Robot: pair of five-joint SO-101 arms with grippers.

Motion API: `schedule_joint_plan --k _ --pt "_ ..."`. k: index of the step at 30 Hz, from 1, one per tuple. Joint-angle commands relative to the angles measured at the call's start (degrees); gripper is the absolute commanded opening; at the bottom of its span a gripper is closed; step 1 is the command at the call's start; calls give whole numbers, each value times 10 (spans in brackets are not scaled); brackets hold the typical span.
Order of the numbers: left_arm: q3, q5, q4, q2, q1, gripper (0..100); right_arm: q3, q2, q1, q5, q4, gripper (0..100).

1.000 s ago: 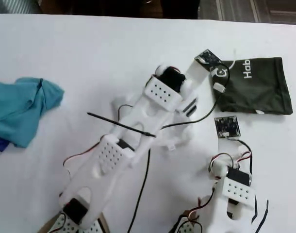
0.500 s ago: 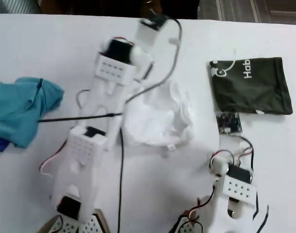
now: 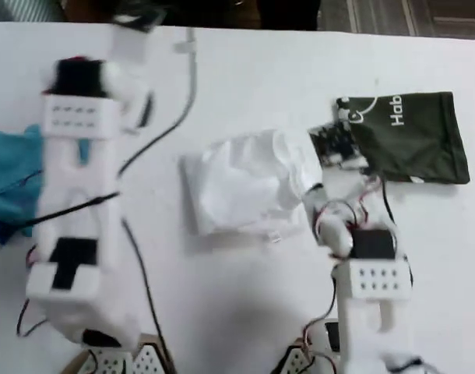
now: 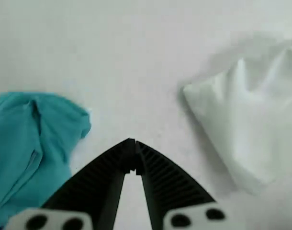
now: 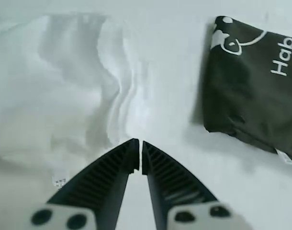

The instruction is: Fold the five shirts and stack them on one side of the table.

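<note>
Tools closed, empty: left tool (image 4: 133,145) over table (image 4: 136,43), right tool (image 5: 140,144) beside white shirt (image 5: 60,91).

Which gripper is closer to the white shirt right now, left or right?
Right. The right gripper sits at the white shirt's edge, between it and the dark shirt. The left gripper is over bare table, apart from it, beside the teal shirt.

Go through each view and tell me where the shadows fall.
High view: the crumpled white cloth shirt throws a faint shadow on the white table along its edge nearest the arm bases. Left wrist view: a darker band lies beside that shirt. Right wrist view: shadow edges the folded dark green fabric shirt on the side facing the white one, whose creases look shaded.
</note>
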Motion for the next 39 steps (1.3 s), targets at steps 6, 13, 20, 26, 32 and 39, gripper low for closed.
schedule_joint_plan --k 6,13,20,26,32,39 --pt "298 -32 -102 -216 -151 28 -193 247 -65 -4 22 21" --pt "597 -51 -235 -336 -230 28 -215 360 -96 -1 22 21" --pt "766 -51 -350 -362 -258 28 -216 444 -91 1 0 21" --pt "837 -47 -422 -362 -258 28 -218 498 -58 1 -22 21" --pt "909 -47 -503 -362 -258 28 -215 513 -27 23 -15 21" --pt "968 -47 -571 -362 -256 28 -219 486 -27 38 50 21"
